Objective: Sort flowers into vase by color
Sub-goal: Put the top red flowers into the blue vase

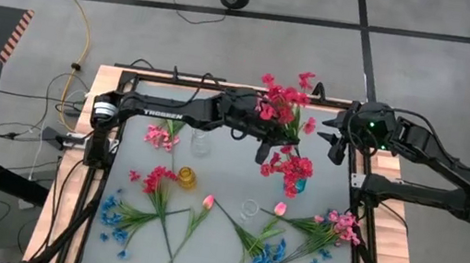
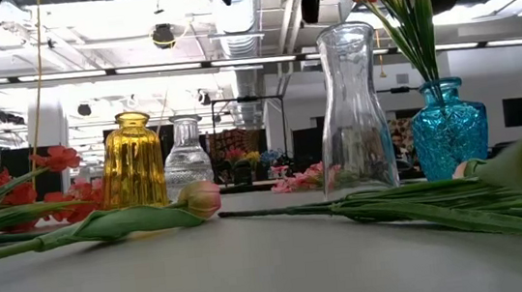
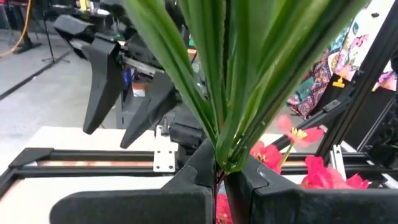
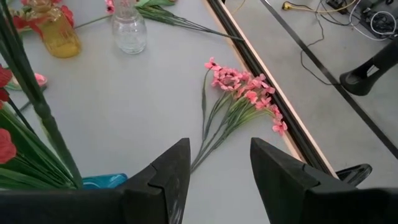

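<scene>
My left gripper (image 1: 268,138) reaches level over the table's middle, shut on a red-pink flower sprig (image 1: 283,97) whose blossoms stand above it. Just to its near right, the blue vase (image 1: 298,187) holds more red-pink flowers (image 1: 290,166) by their stems (image 2: 417,37). My right gripper (image 1: 338,143) hovers open at the far right, holding nothing. Pink (image 1: 159,137), red-pink (image 1: 158,181) and blue (image 1: 119,217) flowers lie flat on the table. My left gripper pinches the sprig's bundled green stems (image 3: 222,155) between its two fingers (image 3: 186,180), just where the leaves fan out. The fingers come in level from the table's left, across the stems. The sprig stands upright; its lower end is hidden by the gripper.
A yellow vase (image 1: 186,177) and two clear vases (image 1: 201,142) (image 1: 248,210) stand mid-table. Tulips (image 1: 207,202), a blue sprig (image 1: 268,256) and a pink sprig (image 4: 242,99) lie near the front and right edge. A black frame (image 1: 362,216) borders the table.
</scene>
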Robot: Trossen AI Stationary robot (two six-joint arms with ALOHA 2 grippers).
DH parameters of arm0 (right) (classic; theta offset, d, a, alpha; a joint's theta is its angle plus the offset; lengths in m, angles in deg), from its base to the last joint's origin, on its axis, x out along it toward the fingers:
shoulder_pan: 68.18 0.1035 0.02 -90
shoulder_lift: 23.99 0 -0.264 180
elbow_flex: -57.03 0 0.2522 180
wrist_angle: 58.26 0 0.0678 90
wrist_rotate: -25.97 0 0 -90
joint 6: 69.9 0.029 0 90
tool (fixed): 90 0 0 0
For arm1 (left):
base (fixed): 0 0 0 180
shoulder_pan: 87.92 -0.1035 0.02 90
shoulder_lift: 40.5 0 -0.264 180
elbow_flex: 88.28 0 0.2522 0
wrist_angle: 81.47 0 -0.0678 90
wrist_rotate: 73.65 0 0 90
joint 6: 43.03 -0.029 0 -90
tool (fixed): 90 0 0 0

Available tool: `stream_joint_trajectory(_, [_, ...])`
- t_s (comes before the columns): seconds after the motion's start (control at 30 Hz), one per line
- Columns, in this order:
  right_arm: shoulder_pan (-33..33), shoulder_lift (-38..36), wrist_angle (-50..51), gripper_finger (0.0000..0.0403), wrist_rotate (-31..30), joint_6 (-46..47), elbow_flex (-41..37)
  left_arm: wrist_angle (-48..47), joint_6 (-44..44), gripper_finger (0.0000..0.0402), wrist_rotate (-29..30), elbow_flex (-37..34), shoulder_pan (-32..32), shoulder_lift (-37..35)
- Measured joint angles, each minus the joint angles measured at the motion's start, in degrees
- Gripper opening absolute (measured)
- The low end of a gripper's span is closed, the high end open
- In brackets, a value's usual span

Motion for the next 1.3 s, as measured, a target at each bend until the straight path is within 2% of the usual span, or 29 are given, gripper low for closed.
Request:
stream_joint_trajectory(0.47, [0.0,0.0,-0.11,0.0193,0.0,0.02,0.0,-1.97,1.44,0.0001,0.08,-0.07,0.22,0.1])
stream_joint_trajectory(1.3, [0.02,0.02,0.02,0.0193,0.0,0.92,0.0,-1.13,1.79,0.0001,4.08,-0.11,2.27,2.88])
